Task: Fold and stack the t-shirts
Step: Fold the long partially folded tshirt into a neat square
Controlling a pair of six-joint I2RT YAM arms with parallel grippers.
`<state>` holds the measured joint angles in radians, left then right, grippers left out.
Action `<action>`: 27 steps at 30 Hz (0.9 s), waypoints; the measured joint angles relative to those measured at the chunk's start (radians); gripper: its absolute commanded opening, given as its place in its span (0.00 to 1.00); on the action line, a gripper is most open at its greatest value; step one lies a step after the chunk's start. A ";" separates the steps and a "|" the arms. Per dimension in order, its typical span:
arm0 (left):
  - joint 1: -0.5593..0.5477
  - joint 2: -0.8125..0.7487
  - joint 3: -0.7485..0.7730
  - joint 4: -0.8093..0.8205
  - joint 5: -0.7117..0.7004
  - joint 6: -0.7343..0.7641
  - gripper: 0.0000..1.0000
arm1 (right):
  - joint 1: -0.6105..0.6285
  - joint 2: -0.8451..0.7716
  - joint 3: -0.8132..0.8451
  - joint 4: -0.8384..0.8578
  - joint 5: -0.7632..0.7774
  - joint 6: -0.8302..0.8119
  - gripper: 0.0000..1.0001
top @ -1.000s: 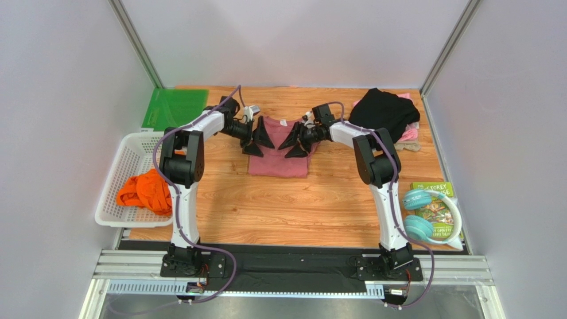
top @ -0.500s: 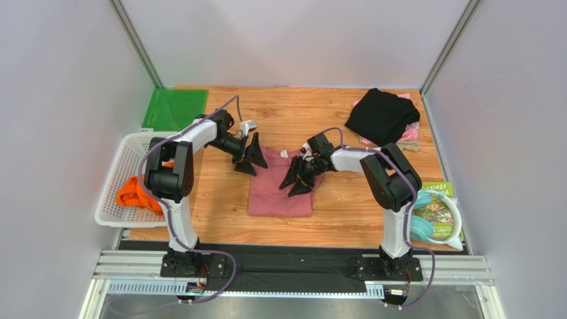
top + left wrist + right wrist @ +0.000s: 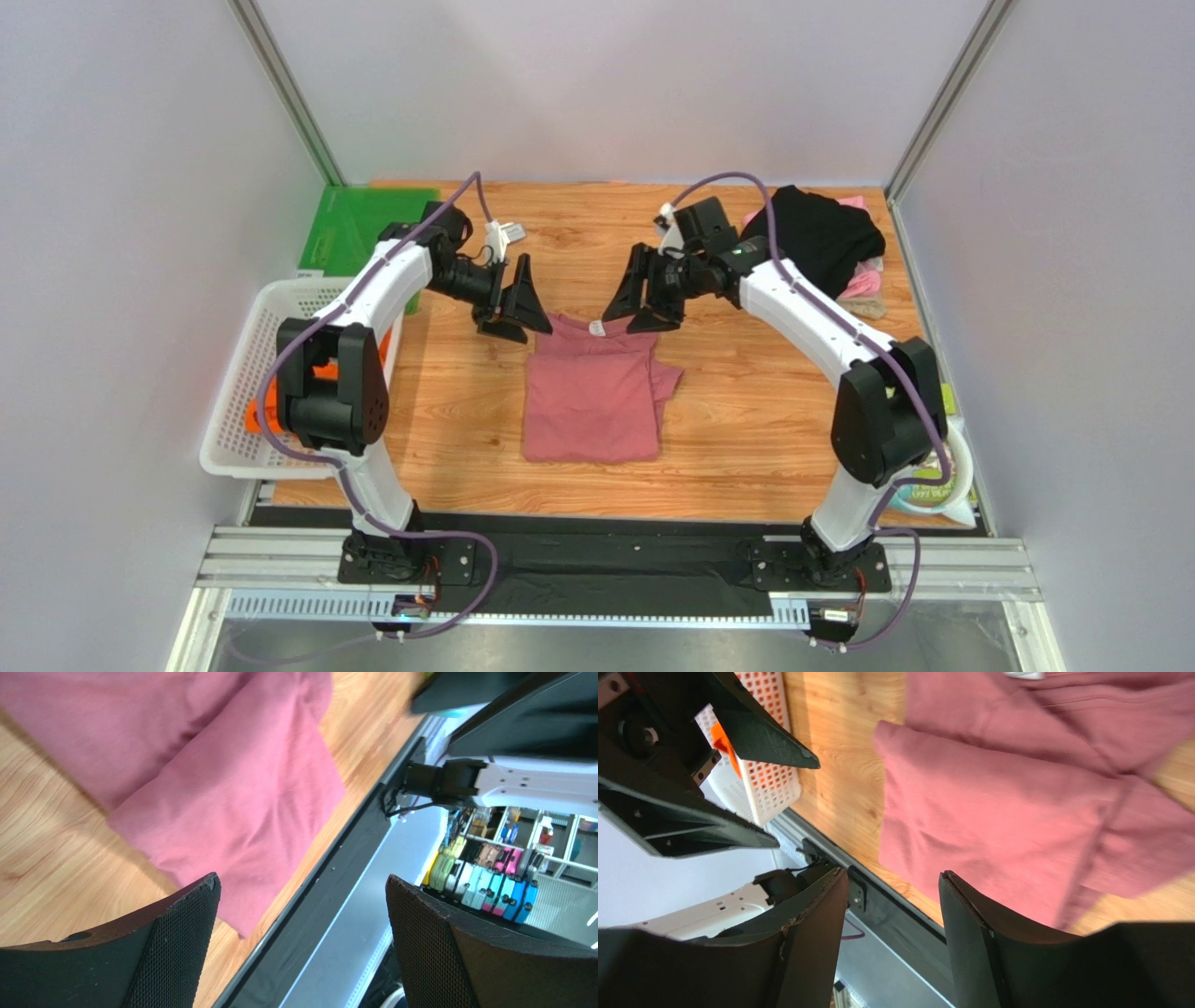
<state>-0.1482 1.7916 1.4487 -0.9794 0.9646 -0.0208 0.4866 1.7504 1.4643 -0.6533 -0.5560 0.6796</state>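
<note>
Top external: wooden table, pale walls

- Dusty-rose t-shirt: centre of table, flat, folded into rough rectangle; white neck label at far edge; one sleeve sticks out to right.
- Black t-shirt: far right corner, crumpled heap.
- Pale pink t-shirt: partly under black one, edges showing at its right.
- Orange t-shirt: bunched in basket at left, mostly hidden.

Dusty-rose t-shirt, black t-shirt and orange t-shirt sit with a white basket and green mat.
</note>
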 measured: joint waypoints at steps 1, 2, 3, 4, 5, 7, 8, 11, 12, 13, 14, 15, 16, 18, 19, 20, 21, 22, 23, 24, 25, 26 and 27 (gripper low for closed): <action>0.000 0.009 -0.006 0.000 -0.014 0.002 0.93 | -0.015 -0.014 -0.010 -0.006 0.008 -0.008 0.57; 0.002 0.019 -0.013 0.002 -0.026 0.004 0.93 | -0.032 -0.024 -0.023 -0.016 0.015 -0.017 0.57; 0.005 0.029 -0.023 0.004 -0.038 0.004 0.93 | -0.051 -0.029 -0.044 -0.020 0.024 -0.026 0.57; 0.008 0.038 -0.032 0.005 -0.048 0.005 0.93 | -0.068 -0.030 -0.066 -0.025 0.033 -0.033 0.57; 0.011 0.048 -0.041 0.006 -0.060 0.005 0.93 | -0.082 -0.028 -0.091 -0.029 0.040 -0.040 0.56; 0.014 0.072 -0.056 0.010 -0.083 0.005 0.93 | -0.111 -0.016 -0.137 -0.047 0.054 -0.051 0.56; 0.016 0.082 -0.059 0.013 -0.090 0.005 0.93 | -0.119 -0.007 -0.151 -0.053 0.058 -0.054 0.56; 0.020 0.111 -0.062 0.021 -0.109 0.005 0.92 | -0.135 0.022 -0.178 -0.060 0.060 -0.064 0.56; 0.020 0.121 -0.062 0.026 -0.113 0.005 0.92 | -0.137 0.031 -0.179 -0.060 0.060 -0.068 0.55; 0.020 0.130 -0.062 0.030 -0.117 0.005 0.92 | -0.140 0.041 -0.179 -0.058 0.058 -0.069 0.55; 0.020 0.137 -0.062 0.034 -0.120 0.005 0.92 | -0.143 0.050 -0.179 -0.053 0.057 -0.070 0.55; 0.020 0.143 -0.062 0.038 -0.122 0.003 0.92 | -0.143 0.058 -0.179 -0.049 0.056 -0.071 0.55; 0.020 0.148 -0.062 0.042 -0.125 0.002 0.92 | -0.143 0.066 -0.179 -0.044 0.055 -0.071 0.54; 0.020 0.156 -0.062 0.051 -0.127 0.001 0.92 | -0.143 0.091 -0.179 -0.031 0.051 -0.071 0.54; 0.020 0.160 -0.062 0.055 -0.128 0.001 0.92 | -0.143 0.104 -0.179 -0.025 0.049 -0.071 0.53; 0.020 0.164 -0.062 0.059 -0.129 0.000 0.92 | -0.143 0.117 -0.179 -0.018 0.047 -0.071 0.52; 0.020 0.170 -0.062 0.061 -0.130 0.000 0.92 | -0.143 0.131 -0.179 -0.012 0.043 -0.071 0.52; 0.020 0.177 -0.062 0.064 -0.130 0.000 0.91 | -0.143 0.147 -0.179 -0.006 0.038 -0.071 0.52; 0.020 0.186 -0.062 0.067 -0.130 -0.002 0.92 | -0.143 0.163 -0.177 0.002 0.034 -0.071 0.51; 0.020 0.197 -0.062 0.069 -0.130 -0.003 0.91 | -0.143 0.176 -0.174 0.005 0.030 -0.071 0.51; 0.020 0.206 -0.062 0.072 -0.130 -0.004 0.91 | -0.143 0.193 -0.169 0.009 0.026 -0.071 0.51; 0.020 0.216 -0.062 0.075 -0.130 -0.007 0.91 | -0.143 0.207 -0.163 0.014 0.021 -0.070 0.51; 0.020 0.227 -0.062 0.078 -0.130 -0.009 0.91 | -0.143 0.220 -0.156 0.020 0.018 -0.069 0.50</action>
<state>-0.1280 2.0182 1.3869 -0.9016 0.8345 -0.0296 0.3431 1.9709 1.3083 -0.6331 -0.5377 0.6102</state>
